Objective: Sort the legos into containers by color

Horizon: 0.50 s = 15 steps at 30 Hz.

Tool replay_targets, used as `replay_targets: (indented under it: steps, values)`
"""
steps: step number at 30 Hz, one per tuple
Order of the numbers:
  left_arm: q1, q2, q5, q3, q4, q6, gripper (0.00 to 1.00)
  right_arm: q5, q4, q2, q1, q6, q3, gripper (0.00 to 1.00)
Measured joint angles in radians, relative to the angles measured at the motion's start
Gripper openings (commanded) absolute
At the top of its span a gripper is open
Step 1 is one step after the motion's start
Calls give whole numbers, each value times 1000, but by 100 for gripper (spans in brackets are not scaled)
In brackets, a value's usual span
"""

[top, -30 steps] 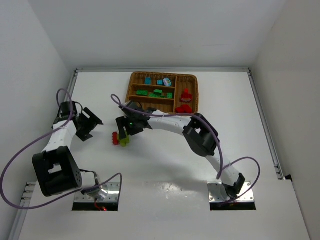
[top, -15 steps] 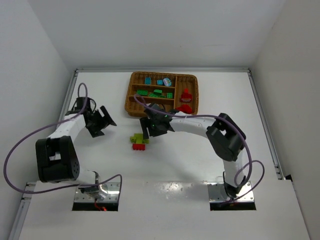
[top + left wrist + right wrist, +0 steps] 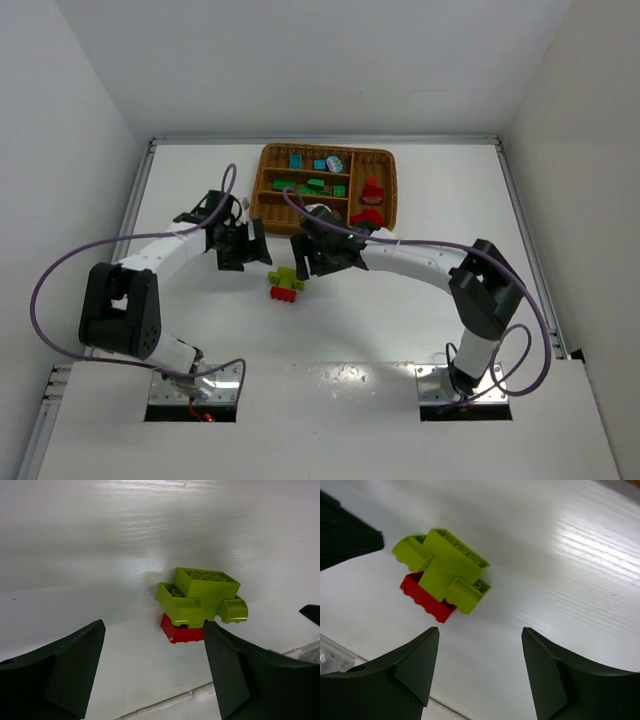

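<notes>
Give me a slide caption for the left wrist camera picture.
Open left gripper facing lime-yellow bricks clustered with a red brick on the white table.

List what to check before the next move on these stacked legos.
1. Left gripper jaws open, empty: ok.
2. Right gripper jaws open, empty: ok.
3. Lime-yellow legos apart from red lego: not ok, they sit on top of it.
4. Those legos in both wrist views: ok.
5. Wicker tray slot free for lime-yellow: cannot tell, the nearest slot is partly hidden by the right arm.
</notes>
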Motion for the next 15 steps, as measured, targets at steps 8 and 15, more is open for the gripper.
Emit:
replay_targets:
  steps: [8,15]
  values:
    - [-62,91,-48,45,12,-16,85,-53,-8,115,50,-2,36,67]
    - [-72,86,-86,46,10,-22,85,56,-102,222,5,-57,156,66]
